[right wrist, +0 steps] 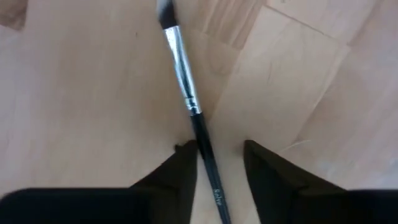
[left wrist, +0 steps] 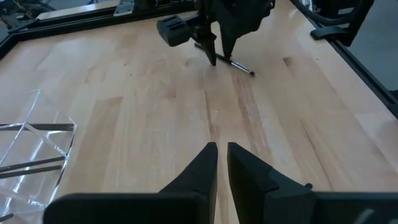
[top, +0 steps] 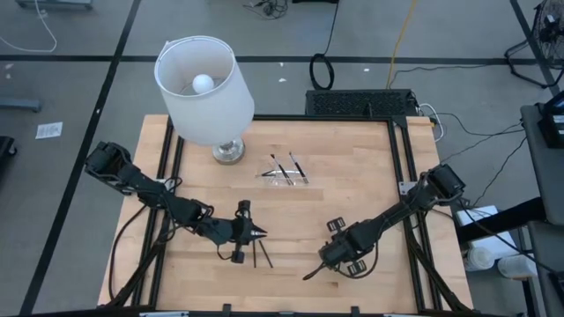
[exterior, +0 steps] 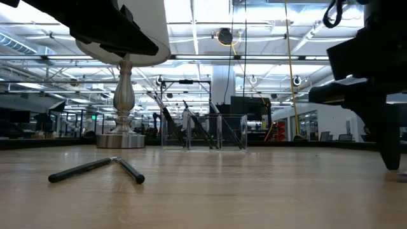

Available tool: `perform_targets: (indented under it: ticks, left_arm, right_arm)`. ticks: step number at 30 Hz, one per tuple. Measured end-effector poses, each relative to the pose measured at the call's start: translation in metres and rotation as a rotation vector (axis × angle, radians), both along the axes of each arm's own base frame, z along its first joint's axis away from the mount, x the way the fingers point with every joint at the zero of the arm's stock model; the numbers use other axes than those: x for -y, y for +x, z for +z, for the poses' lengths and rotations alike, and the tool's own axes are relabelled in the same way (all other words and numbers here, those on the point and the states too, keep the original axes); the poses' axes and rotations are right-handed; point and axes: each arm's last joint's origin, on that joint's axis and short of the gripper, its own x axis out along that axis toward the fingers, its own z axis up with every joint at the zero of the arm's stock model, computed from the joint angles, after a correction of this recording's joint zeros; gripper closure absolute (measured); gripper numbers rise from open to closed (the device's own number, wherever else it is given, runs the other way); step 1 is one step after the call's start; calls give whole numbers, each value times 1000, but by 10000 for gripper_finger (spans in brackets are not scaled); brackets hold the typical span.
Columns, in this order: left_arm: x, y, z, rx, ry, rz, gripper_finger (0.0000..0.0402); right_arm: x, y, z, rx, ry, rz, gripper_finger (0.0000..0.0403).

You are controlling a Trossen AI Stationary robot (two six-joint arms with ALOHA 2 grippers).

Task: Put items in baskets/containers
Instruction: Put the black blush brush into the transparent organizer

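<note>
While the right gripper point(right wrist: 214, 163) sits low over the counter point(top: 352, 194), its jaws are spread with one brush point(right wrist: 186, 99) lying between them, not yet pinched. It should close gently on the dark handle, then lift straight up. Off to its side, the left gripper point(top: 256, 233) hangs with its jaws slightly apart, just above two more sticks point(top: 261, 255). Farther off, ahead of both, waits the clear tray point(top: 284, 174) with sticks inside, beside the lamp point(top: 207, 92).
</note>
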Motion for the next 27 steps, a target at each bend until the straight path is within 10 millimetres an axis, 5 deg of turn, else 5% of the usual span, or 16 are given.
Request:
perform_targets:
  ticks: [6,15,27]
  left_arm:
    - [1,0,0,-6,-18,-22,355]
    - [1,0,0,-4,-7,-27,355]
    - [3,2,16,171,121,51,355]
  right_arm:
    - [0,1,-2,5,3,-56,386]
    - [2,3,18,152,-34,-88,399]
    - [11,11,140,962,80,-141,402]
